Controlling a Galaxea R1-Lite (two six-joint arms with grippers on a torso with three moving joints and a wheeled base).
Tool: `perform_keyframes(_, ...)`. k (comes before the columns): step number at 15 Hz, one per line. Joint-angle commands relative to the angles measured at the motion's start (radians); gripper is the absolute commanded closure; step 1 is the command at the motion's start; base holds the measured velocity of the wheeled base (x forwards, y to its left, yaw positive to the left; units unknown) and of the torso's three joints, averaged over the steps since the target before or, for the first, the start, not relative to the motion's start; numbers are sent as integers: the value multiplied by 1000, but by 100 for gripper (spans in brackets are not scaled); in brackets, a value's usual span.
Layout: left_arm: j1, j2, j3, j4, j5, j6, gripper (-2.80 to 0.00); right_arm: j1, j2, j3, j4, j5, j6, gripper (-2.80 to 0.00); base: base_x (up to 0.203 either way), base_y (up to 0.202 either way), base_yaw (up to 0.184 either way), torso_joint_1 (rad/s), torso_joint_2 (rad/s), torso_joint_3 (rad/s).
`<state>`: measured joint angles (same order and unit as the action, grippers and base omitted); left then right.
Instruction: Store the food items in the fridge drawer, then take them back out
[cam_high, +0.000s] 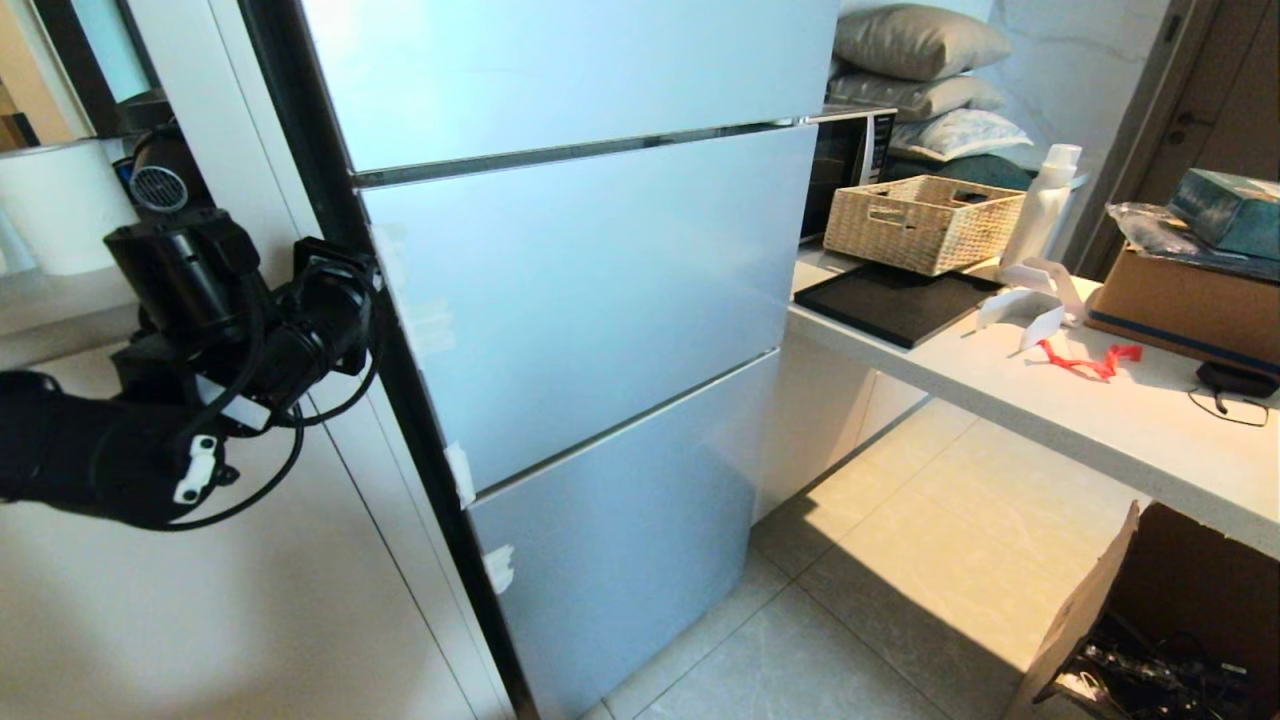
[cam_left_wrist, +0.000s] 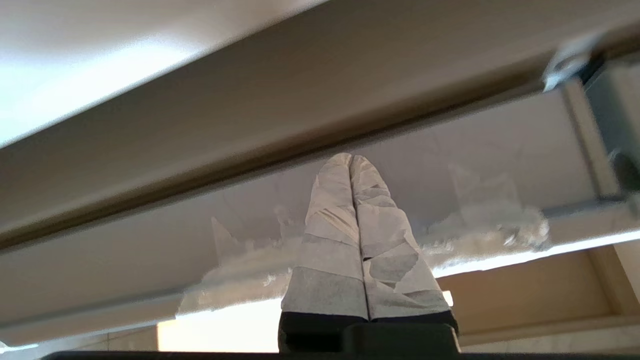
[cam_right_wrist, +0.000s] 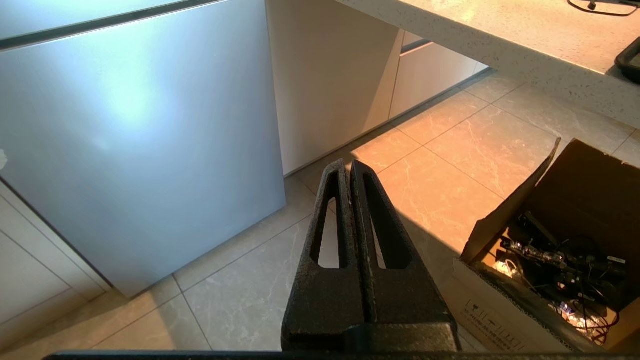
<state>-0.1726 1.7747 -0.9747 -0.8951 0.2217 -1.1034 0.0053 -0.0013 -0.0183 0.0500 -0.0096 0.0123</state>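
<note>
- Fridge drawer and both food items nowhere in view; presumably behind the closed pale blue glass fridge front, so door opening judged the step in hand.
- Left tool clenched, paper-wrapped fingertips pressed together and holding nothing, at the dark vertical edge strip on the left side of the fridge's middle door; contact with the edge not clear.
- To do it well: slide the closed tips into the gap behind the door's edge, near the white tape marks, then pull outward along the door's arc rather than straight back.
- Best kept slow; smooth glass gives little purchase, and the tips could slip off.
- Right tool shut and empty, parked low over the beige tiled floor, pointing past the right of the fridge's lower panel.
- Just left of the fridge: a plain white cabinet wall, leaving the left arm little room.
- To the right: a white stone bench carrying a woven wicker basket, black flat tray, white plastic bottle, red ribbon scrap and brown cardboard box.
- On the floor, an open cardboard box of cables, well apart from the door, yet a possible obstacle should the base drive.
</note>
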Motion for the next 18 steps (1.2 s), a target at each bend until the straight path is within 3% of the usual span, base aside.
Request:
perform_keyframes(1, -2, 0, 1, -5, 2, -6, 0, 1, 1, 0, 1, 0, 0, 0, 0, 0, 0, 0, 0, 0)
perform_keyframes(10, -22, -8, 21, -5, -4, -6, 0, 1, 1, 0, 1, -1, 0, 0, 0, 0, 0, 0, 0, 0)
perform_keyframes(18, -122, -69, 111, -7, 2, -4, 0, 1, 1, 0, 1, 0, 0, 0, 0, 0, 0, 0, 0, 0)
